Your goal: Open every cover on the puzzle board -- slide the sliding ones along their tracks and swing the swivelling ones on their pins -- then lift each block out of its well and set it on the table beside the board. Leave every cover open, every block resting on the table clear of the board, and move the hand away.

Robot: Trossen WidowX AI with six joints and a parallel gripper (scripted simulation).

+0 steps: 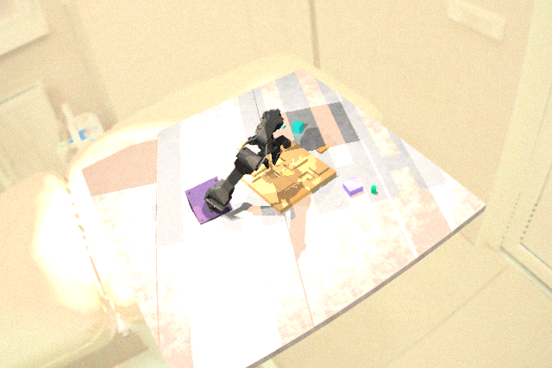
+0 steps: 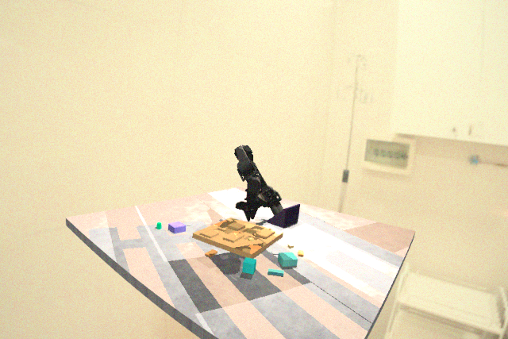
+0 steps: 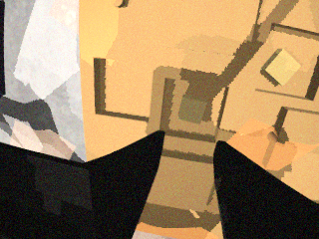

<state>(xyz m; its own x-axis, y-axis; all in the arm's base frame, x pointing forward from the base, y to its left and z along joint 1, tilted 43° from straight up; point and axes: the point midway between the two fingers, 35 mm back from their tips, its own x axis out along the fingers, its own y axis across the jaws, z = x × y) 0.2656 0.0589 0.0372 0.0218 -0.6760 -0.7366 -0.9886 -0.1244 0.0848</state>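
The tan puzzle board (image 1: 279, 208) (image 2: 223, 247) (image 3: 100, 30) lies on the table. Its raised covers are the same tan, and which are fully open I cannot tell. My gripper (image 1: 272, 165) (image 2: 249, 219) (image 3: 189, 142) is partly open and empty, pointing down just above the board. In the wrist view a small dull olive-green block (image 3: 192, 110) sits in a square well just ahead of the gap between the fingertips, partly in shadow. An empty-looking recess lies to its left. A pale yellow square piece (image 3: 282, 67) stands in another recess at the upper right.
A teal cube (image 1: 297, 127) (image 2: 248, 265), a teal block (image 2: 287, 260), a flat teal piece (image 2: 275, 272), an orange piece (image 1: 322, 149) (image 2: 211, 253), a purple block (image 1: 352, 186) (image 2: 176, 227) and a green piece (image 1: 373, 189) (image 2: 159, 225) lie off the board. The arm's purple base plate (image 1: 197, 203) is beside it.
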